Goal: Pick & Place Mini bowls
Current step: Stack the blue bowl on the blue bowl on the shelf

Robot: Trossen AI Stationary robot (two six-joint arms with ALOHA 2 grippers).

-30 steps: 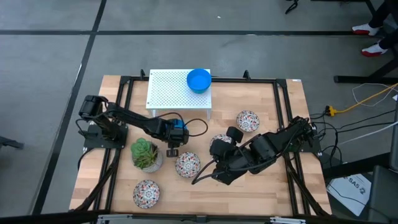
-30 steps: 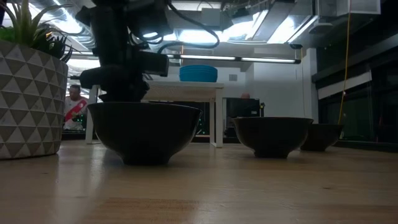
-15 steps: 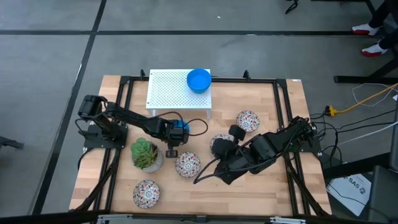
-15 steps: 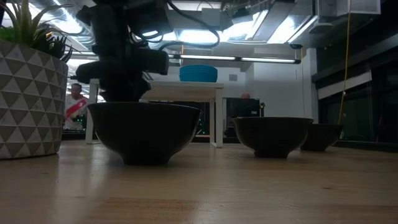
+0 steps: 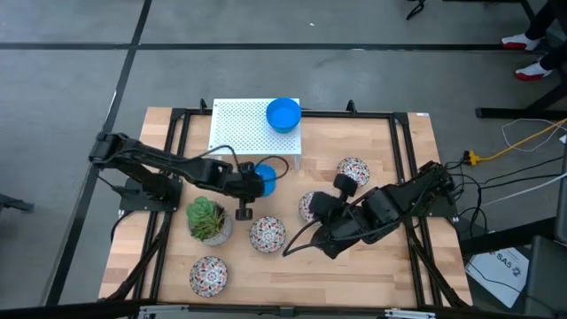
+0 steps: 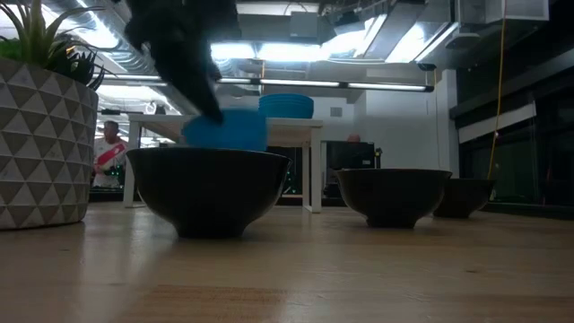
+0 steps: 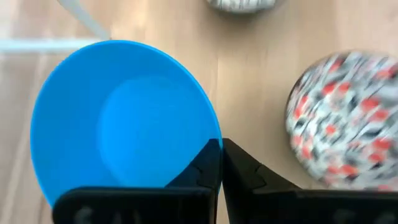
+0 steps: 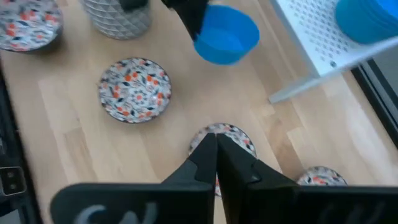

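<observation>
A plain blue mini bowl [image 5: 264, 177] hangs in my left gripper [image 7: 221, 152] above the table, between the white shelf and the plant; the low view shows it [image 6: 226, 131] raised behind the nearest bowl [image 6: 206, 188]. More blue bowls [image 5: 283, 113] sit stacked on the shelf. Several floral bowls rest on their bases on the wood: [image 5: 266, 233], [image 5: 208, 275], [image 5: 353, 171]. My right gripper [image 8: 216, 149] is shut and hovers over another floral bowl [image 8: 221, 133], right of centre. My left gripper pinches the blue bowl by its rim [image 7: 210, 138], one finger on the inner side and one outside. The fingers [image 8: 194, 23] come from above, pointing down. The bowl is lifted clear of the table and hangs slightly tilted below them.
A potted succulent [image 5: 208, 221] stands close to the left gripper, on its near-left side. The white perforated shelf [image 5: 244, 128] stands at the far edge on thin legs. Black frame rails [image 5: 403, 177] run along the table's sides. Bare wood lies at the near right [image 5: 372, 275].
My left gripper has risen, lifting the blue bowl off the table; it now shows above the nearest bowl's rim in the low view. The left arm's elbow has swung out toward the table's left. The right arm has shifted slightly toward the right.
</observation>
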